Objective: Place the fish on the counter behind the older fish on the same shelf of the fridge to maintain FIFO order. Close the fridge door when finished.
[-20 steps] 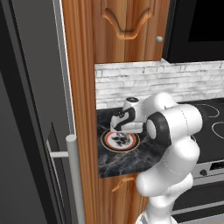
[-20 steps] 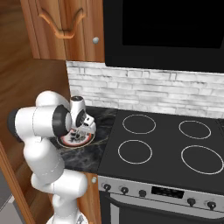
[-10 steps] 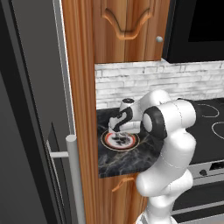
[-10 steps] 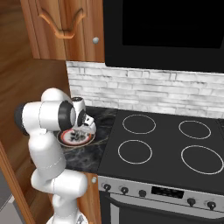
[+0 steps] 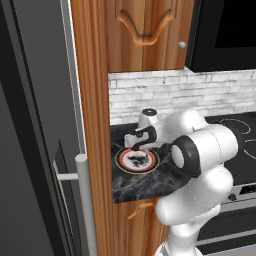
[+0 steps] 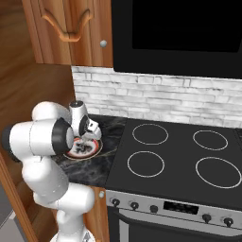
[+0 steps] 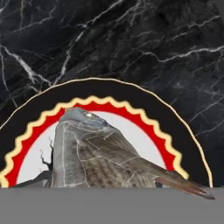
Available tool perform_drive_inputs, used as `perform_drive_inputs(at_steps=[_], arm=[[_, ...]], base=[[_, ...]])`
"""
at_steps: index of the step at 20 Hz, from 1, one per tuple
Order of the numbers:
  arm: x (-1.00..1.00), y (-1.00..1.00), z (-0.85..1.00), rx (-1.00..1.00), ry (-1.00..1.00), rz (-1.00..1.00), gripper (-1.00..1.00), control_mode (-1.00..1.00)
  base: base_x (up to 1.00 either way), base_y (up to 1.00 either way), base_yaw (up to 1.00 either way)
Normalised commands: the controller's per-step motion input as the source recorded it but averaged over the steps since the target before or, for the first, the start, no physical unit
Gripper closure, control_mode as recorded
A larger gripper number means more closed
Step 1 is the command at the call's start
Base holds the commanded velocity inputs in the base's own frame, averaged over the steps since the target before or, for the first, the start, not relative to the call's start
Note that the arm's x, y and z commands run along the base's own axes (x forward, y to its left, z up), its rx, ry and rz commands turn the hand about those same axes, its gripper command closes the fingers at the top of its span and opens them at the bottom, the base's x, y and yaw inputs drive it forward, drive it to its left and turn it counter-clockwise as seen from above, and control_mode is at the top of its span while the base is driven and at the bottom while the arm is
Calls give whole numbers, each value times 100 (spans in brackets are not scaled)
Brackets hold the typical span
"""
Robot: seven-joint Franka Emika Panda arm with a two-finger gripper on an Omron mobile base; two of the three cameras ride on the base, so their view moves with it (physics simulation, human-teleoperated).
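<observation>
— What's changing over there?

— The arm is rising higher than a second ago; the gripper (image 5: 139, 147) is lifting up away from the plate (image 5: 150, 161) on the counter (image 5: 142, 187), and it is narrowing as it goes.

— Is it holding the fish (image 7: 94, 155) yet?

— It looks so. In the hand view the fish is held in the hand, above the plate. I'd judge the pickup is already under way, and the fridge (image 5: 30, 150) is still waiting.

— Any writing or brand anywhere?

— None I'm seeing; the plate is showing only a red and yellow scalloped ring.
</observation>
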Motion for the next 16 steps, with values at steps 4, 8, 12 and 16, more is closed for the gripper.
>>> perform_drive_inputs(at_steps=[4, 8, 12, 16], arm=[[-54, 0, 90, 0, -29, 1, 100, -100], [-63, 0, 100, 0, -21, 2, 100, -100], [-79, -8, 88, 0, -12, 1, 100, -100], [-94, -37, 72, 1, -12, 0, 100, -100]], base=[[0, 0, 0], [0, 0, 0], [0, 0, 0], [0, 0, 0]])
